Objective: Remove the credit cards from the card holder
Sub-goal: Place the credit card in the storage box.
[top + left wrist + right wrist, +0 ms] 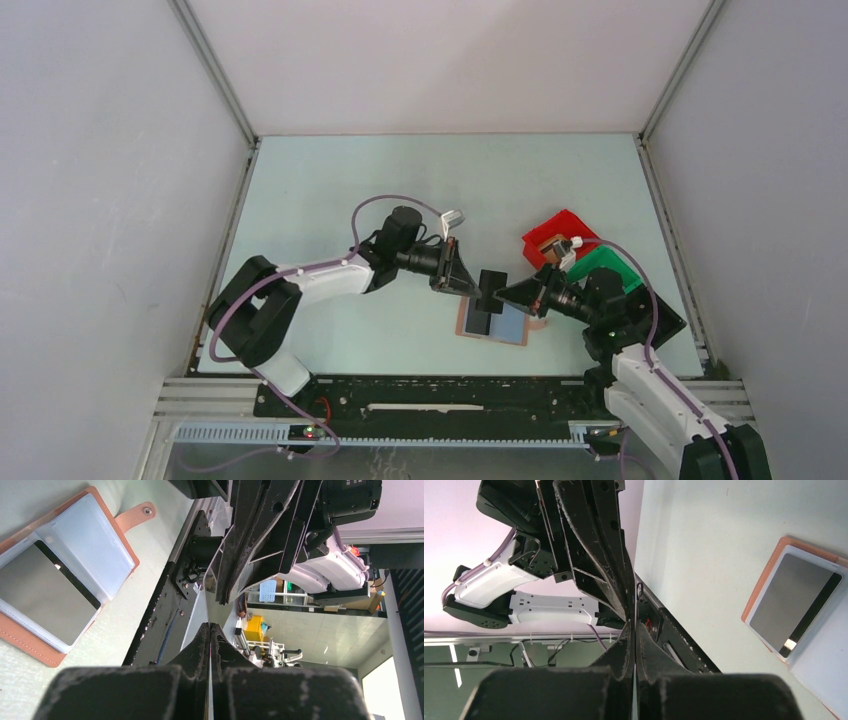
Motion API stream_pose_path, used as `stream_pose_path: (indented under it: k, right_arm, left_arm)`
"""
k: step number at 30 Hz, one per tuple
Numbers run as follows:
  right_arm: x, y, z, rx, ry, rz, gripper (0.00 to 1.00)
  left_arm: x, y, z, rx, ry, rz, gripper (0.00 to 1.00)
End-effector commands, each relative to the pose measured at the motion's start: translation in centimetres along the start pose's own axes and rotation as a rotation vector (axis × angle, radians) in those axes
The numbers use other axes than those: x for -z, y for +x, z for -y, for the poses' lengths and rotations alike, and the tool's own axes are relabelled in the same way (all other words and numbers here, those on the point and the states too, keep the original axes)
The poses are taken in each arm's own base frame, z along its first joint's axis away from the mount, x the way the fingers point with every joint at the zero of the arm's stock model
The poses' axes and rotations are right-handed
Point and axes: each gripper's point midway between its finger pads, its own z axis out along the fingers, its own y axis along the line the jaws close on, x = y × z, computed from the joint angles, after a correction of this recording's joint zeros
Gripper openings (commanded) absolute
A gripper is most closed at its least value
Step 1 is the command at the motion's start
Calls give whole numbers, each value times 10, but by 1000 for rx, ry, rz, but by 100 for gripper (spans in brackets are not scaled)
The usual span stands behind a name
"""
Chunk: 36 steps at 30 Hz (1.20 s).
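Note:
The tan card holder (466, 327) lies open on the table below both grippers, blue-grey panels up. A dark credit card (47, 592) sits in one of its pockets, also seen as a grey card (791, 597) in the right wrist view. Another black credit card (491, 288) hangs in the air above the holder, pinched from both sides. My left gripper (479, 286) is shut on its left edge and my right gripper (504, 293) is shut on its right edge. In each wrist view the card is a thin line between closed fingers, in the left gripper (210, 630) and the right gripper (634, 630).
A red bin (555, 235) and a green bin (608, 265) stand on the right, just behind my right arm. The black base rail (450, 395) runs along the near edge. Grey walls close in the table on three sides.

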Motion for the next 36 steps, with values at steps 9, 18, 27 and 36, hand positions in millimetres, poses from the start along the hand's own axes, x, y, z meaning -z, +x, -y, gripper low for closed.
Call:
stream_pose_path:
  k: [9, 18, 27, 36]
  right_arm:
    - [51, -58, 43, 12, 622, 329, 0]
    - [181, -86, 69, -117, 1401, 681, 0]
    - [259, -80, 64, -305, 1930, 788, 0]
    - [285, -96, 77, -400, 1944, 867, 0]
  left_arm:
    - [11, -11, -30, -46, -259, 52, 48]
    - [16, -21, -29, -60, -312, 90, 49]
    - [13, -19, -30, -51, -309, 53, 49]
    - [12, -20, -26, -52, -313, 35, 49]
